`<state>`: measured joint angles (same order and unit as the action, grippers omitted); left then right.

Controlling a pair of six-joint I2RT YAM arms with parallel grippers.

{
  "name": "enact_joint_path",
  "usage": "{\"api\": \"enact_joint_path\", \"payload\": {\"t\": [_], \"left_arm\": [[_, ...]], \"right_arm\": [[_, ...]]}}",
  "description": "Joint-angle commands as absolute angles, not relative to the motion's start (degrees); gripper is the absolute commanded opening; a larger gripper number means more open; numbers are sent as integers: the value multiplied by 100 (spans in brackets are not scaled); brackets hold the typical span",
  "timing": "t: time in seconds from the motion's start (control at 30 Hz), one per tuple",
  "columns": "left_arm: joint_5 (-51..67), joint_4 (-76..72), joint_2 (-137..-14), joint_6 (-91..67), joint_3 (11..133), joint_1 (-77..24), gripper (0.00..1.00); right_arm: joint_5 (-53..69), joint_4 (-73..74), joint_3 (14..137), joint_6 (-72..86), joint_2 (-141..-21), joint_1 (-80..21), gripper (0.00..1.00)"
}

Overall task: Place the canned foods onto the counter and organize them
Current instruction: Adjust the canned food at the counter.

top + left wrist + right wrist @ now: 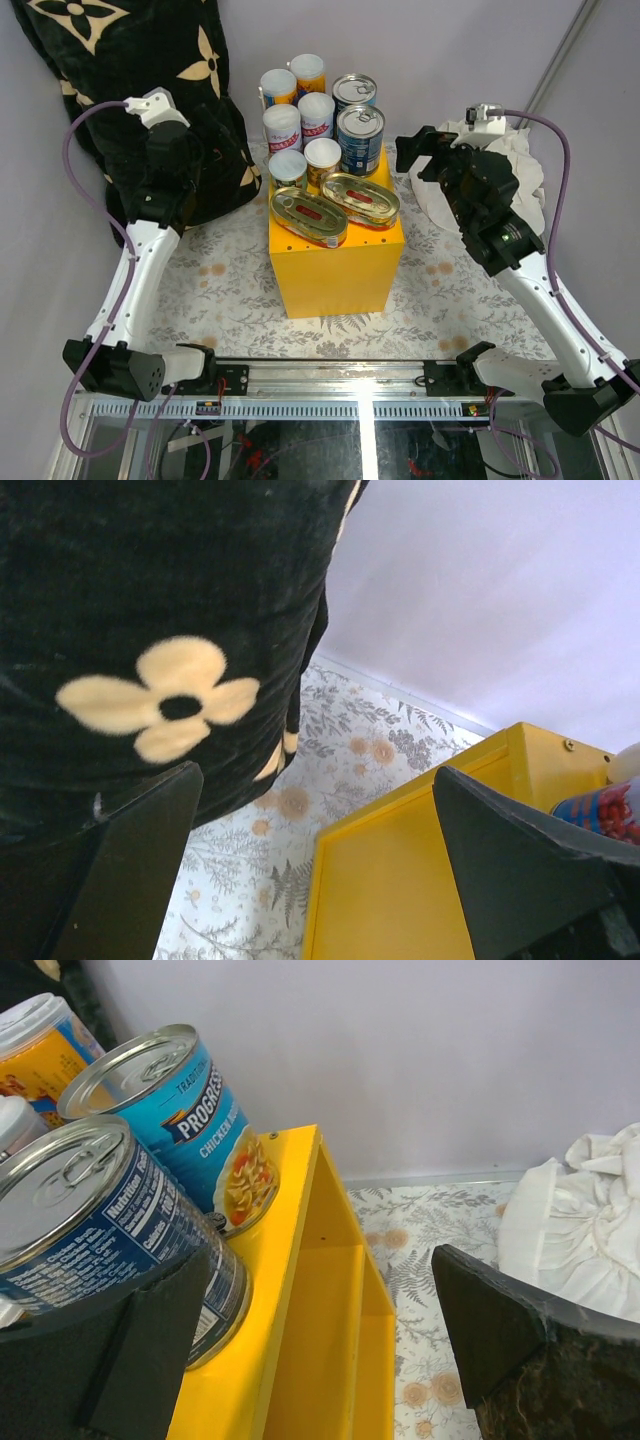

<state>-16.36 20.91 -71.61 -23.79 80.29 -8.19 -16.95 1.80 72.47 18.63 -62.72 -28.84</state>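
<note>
The right gripper point(320, 1255) is hanging wide open and empty, with the canned foods point(120, 1210) crowding the counter point(300, 1290) just to its left. The left gripper point(318, 770) is gaping empty too. Any tidying nudge is calling for slow, square contact so that no can is toppling its neighbours.

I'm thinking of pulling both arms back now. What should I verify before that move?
1. Left pincer open, empty: ok.
2. Right pincer open, empty: ok.
3. All visible cans on the counter: ok.
4. Oval tins clear of the counter's front edge: cannot tell.
5. Right pincer clear of the near blue-labelled can: cannot tell.
</note>
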Motion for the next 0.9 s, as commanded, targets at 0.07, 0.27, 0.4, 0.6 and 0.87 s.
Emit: {"api": "enact_joint_path", "payload": {"t": [0.07, 0.27, 0.4, 0.6, 0.87], "left_arm": [[-1321, 1101, -7450, -1730, 8444, -737, 100], [-1349, 978, -7850, -1497, 8902, -730, 100], [-1310, 722, -8083, -1442, 9041, -734, 100], [-960, 688, -8481, -1547, 9502, -736, 100], [-880, 712, -8957, -1455, 9956, -913, 100]], "right_arm": [[-1284, 206, 7235, 2163, -6095, -2931, 100], [-1183, 199, 7103, 2179, -5977, -2927, 100], [-1114, 176, 7035, 2179, -5969, -2935, 100], [-1073, 119, 6953, 2170, -6009, -2930, 100], [-1044, 56, 6971, 2119, -6123, -2930, 100]]}}
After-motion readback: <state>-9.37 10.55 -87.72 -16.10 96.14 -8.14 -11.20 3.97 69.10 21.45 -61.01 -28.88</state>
